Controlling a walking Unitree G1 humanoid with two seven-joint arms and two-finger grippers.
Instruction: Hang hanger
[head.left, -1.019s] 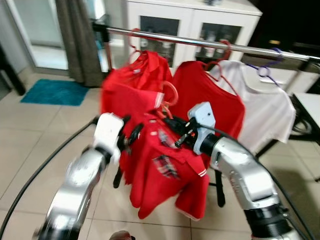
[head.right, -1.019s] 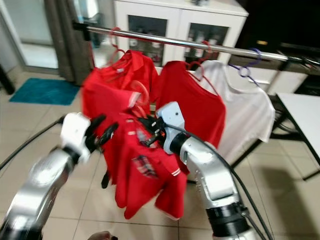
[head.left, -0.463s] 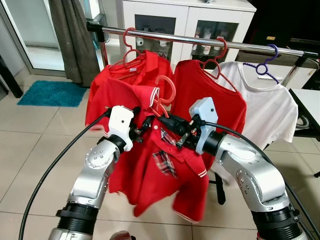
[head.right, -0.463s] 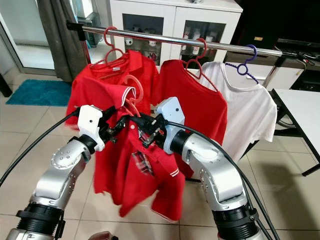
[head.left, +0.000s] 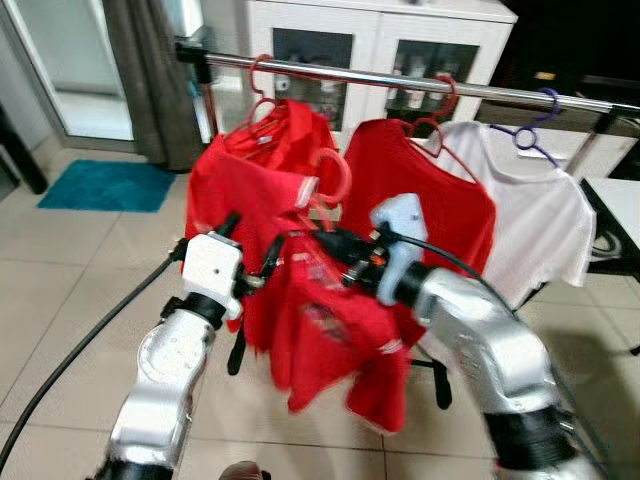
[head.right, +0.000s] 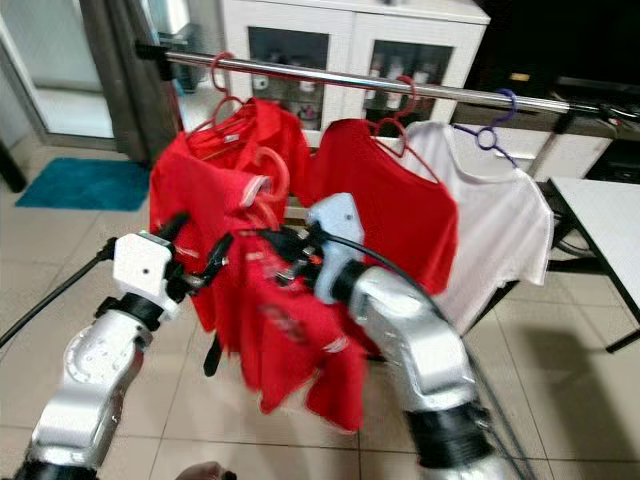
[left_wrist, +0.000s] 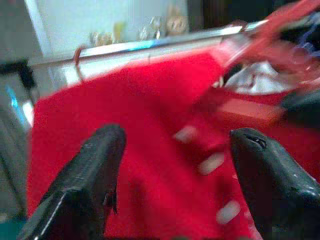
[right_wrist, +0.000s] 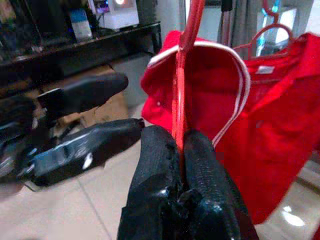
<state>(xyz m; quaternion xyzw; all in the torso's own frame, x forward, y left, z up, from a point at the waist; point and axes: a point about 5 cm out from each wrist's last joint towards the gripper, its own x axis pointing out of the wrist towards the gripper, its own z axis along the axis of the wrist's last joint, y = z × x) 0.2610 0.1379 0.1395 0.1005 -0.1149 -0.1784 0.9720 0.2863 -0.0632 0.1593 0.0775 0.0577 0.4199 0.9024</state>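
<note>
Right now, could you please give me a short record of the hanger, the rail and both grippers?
held item: red hanger carrying a red polo shirt, hook not yet on the rail
right gripper: fingers shut on the hanger's neck
left gripper: fingers open, facing the shirt
rail: metal, holding two red shirts and a white T-shirt

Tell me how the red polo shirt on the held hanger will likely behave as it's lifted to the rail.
The red polo shirt hangs in loose folds, so it's probably floppy and will sway. The right gripper pinches only the thin red hanger, so the load may pivot. It looks light.
</note>
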